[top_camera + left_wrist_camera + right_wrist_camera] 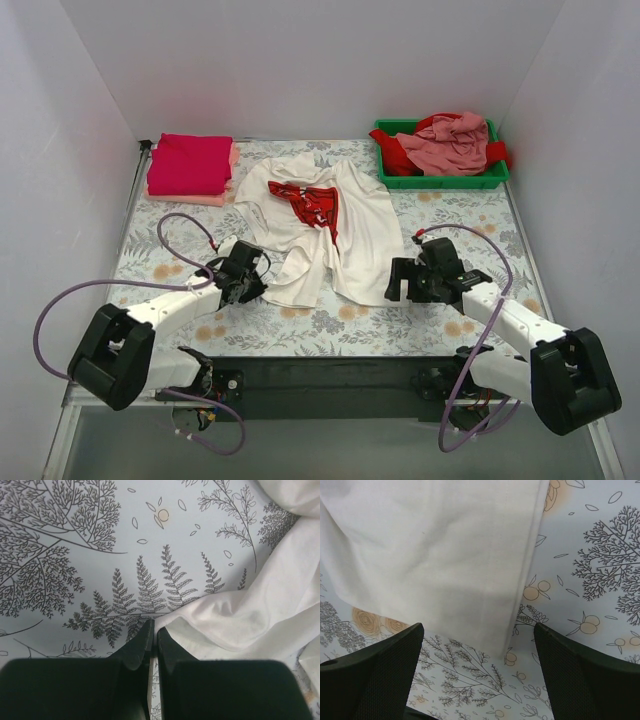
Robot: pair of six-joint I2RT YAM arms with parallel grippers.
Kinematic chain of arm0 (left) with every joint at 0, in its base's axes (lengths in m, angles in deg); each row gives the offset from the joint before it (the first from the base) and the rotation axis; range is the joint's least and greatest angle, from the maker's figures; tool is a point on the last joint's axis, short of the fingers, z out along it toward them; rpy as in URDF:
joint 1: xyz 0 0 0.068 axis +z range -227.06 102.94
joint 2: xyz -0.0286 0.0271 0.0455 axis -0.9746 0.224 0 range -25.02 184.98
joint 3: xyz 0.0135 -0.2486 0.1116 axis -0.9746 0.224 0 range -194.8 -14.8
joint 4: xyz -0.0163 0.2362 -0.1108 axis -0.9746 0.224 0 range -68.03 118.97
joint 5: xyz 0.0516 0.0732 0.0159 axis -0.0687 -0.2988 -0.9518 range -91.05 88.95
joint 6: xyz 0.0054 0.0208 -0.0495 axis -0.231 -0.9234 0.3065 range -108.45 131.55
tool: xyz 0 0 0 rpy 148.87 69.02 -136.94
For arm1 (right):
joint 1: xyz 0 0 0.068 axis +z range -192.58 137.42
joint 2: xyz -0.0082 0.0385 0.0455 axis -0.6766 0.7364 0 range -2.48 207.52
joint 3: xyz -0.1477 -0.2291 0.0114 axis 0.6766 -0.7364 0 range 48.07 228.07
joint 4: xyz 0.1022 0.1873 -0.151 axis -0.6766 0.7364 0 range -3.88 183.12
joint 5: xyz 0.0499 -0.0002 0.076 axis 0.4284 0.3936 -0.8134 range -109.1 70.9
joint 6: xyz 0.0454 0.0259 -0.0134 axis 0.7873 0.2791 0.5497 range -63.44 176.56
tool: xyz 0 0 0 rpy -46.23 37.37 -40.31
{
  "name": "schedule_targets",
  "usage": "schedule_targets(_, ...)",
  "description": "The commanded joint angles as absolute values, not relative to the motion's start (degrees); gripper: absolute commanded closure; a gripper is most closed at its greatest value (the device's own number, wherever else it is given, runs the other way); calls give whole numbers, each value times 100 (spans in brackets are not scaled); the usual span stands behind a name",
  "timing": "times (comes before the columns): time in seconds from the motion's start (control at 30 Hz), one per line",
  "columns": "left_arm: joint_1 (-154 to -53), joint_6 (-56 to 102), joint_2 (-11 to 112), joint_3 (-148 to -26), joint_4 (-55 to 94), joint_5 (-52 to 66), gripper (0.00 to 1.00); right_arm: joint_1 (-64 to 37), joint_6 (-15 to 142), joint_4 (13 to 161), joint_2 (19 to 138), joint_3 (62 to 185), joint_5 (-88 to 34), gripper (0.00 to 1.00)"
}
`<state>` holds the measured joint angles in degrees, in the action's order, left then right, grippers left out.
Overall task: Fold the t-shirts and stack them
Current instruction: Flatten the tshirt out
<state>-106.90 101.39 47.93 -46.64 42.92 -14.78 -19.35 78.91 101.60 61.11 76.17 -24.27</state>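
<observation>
At the near left of the floral-covered surface (165,262), my left gripper (154,628) has its jaws pressed together, tips low over the fern pattern. The edge of the white t-shirt (345,240) lies just to the right of those tips; I cannot tell whether any cloth is pinched between them. At the near right, my right gripper (477,630) has its jaws wide apart. A hemmed corner of the same shirt lies flat on the surface between them, touching neither. The white t-shirt sprawls rumpled across the middle of the surface, its red graphic print (312,203) facing up and partly folded in on itself. In the far left corner a folded crimson t-shirt (188,163) sits on a folded pale pink t-shirt (195,199), of which only the edge shows. In the far right corner a green tray (445,181) holds a crumpled dusty pink t-shirt (450,145) heaped on a red t-shirt (392,152).
</observation>
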Motion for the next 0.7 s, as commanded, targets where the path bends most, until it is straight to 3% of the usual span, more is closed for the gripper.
schedule_targets(0.0,-10703,10103,4285,-4513,4289,-1450,100,-1946,8310,10264,5984,7470,-2147,4)
schedule_targets(0.1,-10703,10085,4213,-4469,4210,-1327,100,-1946,8363,10255,6097,7461,-2191,10)
schedule_targets(0.23,-10703,10067,4143,-4407,4174,-1256,100,-1867,8521,10334,6221,7400,-2375,25)
schedule_targets(0.67,-10703,10014,3879,-4222,4007,-1194,100,-1551,9093,10888,5860,7206,-1963,33)
